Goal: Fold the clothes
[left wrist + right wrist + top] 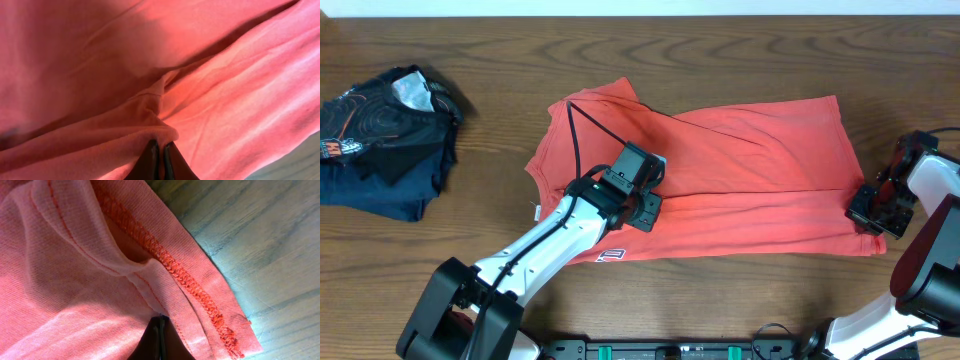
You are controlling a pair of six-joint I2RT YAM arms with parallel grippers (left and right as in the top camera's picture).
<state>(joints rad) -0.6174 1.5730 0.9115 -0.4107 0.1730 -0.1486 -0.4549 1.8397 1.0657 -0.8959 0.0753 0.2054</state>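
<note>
Where the desk (720,50) runs out to the left, a heap of dark navy clothes (385,135) lies well apart from the left jaws, off on their left side. The coral-red T-shirt (750,160) is spread across mid-desk with one layer lapped over another. It fills the whole stretch between the two sets of jaws. The left arm (545,245) reaches in from the near edge, and the left jaws sit on the shirt's left half. They are narrow, the dark fingertips (152,160) almost touching, with a ridge of cloth bunched and pinched right at their tips; creases fan away ahead of them. A scrap of white lettering (611,255) shows just beside the arm, nearer the front edge than the jaws. The right arm (930,235) stands at the desk's right end. The right jaws are closed tight on the shirt's near-right corner. The stitched hem (175,265) runs past just right of the tips, with desk wood beyond it.
</note>
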